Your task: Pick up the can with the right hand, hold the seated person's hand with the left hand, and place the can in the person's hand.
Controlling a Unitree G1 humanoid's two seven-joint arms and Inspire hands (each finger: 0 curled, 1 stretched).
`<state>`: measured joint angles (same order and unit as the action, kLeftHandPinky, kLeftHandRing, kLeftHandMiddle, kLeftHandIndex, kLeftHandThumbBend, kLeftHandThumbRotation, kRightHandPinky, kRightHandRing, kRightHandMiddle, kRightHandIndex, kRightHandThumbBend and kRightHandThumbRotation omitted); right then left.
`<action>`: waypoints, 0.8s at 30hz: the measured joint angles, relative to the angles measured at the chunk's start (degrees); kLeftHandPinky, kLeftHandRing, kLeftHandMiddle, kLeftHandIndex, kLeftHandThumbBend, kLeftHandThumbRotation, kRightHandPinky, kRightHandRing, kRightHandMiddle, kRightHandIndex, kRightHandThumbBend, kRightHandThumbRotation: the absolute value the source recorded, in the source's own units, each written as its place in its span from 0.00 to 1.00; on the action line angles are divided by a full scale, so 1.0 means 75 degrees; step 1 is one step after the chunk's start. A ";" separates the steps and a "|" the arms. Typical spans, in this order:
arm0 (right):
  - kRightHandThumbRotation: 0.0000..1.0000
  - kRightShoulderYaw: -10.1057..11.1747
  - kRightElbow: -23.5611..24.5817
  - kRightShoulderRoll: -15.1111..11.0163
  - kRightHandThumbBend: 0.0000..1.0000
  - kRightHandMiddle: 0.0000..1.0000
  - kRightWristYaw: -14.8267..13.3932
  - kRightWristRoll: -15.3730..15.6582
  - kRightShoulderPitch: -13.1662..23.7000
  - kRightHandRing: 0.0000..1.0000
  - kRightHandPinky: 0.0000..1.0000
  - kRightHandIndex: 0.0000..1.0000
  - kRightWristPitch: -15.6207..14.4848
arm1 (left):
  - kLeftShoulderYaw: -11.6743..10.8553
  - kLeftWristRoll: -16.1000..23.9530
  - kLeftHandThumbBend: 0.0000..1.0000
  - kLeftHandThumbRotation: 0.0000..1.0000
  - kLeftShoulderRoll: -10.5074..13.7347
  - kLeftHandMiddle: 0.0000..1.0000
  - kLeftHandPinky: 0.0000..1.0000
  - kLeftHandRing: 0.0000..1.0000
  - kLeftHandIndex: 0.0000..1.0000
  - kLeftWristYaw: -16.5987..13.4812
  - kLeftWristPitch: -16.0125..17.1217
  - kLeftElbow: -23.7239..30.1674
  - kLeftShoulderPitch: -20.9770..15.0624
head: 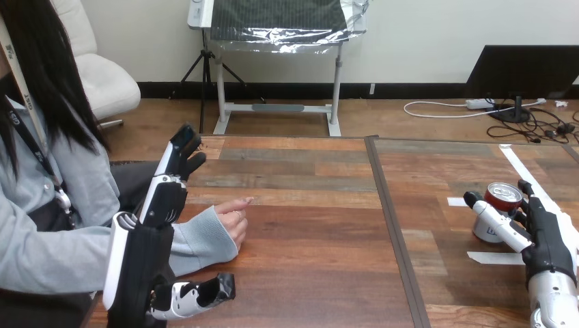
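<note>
Head view. The right robot hand [545, 239] curls round the upright can [504, 196], which stands on the surface [307, 260] at the right; a loose wrap could tip it on lifting. The left robot hand [166, 198], fingers spread, stands beside the person's hand [232, 215] without gripping it, so that hand may shift.

A pale plain wall [423, 27] met a brown wooden plank floor [410, 126]; a white padded chair [102, 78] stood behind the dark wooden table [307, 225].
</note>
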<state>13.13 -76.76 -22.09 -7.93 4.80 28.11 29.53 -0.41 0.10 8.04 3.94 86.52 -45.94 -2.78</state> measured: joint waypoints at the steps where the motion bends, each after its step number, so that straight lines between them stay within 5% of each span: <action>1: 0.43 0.0002 0.0000 0.0000 1.00 0.91 0.0010 -0.0009 0.0000 0.90 0.87 0.95 -0.0002 | 0.0001 -0.0013 1.00 0.73 0.0002 0.98 0.90 0.96 0.94 0.0007 0.0000 0.0000 0.0006; 15: 0.21 0.0096 0.0000 0.0029 0.98 0.87 0.0080 -0.0100 0.0001 0.86 0.82 0.90 -0.0072 | 0.0048 -0.0105 1.00 0.72 0.0005 0.97 0.87 0.95 0.94 0.0056 0.0004 0.0001 0.0027; 24: 0.04 0.0094 0.0000 0.0095 0.95 0.80 -0.0354 -0.0076 0.0003 0.77 0.73 0.82 -0.0180 | 0.0061 -0.0114 1.00 0.73 0.0000 0.97 0.89 0.96 0.93 0.0088 0.0004 0.0005 0.0033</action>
<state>13.84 -76.76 -21.38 -10.59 4.23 28.13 28.18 0.05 -0.76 8.04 4.60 86.55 -45.91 -2.53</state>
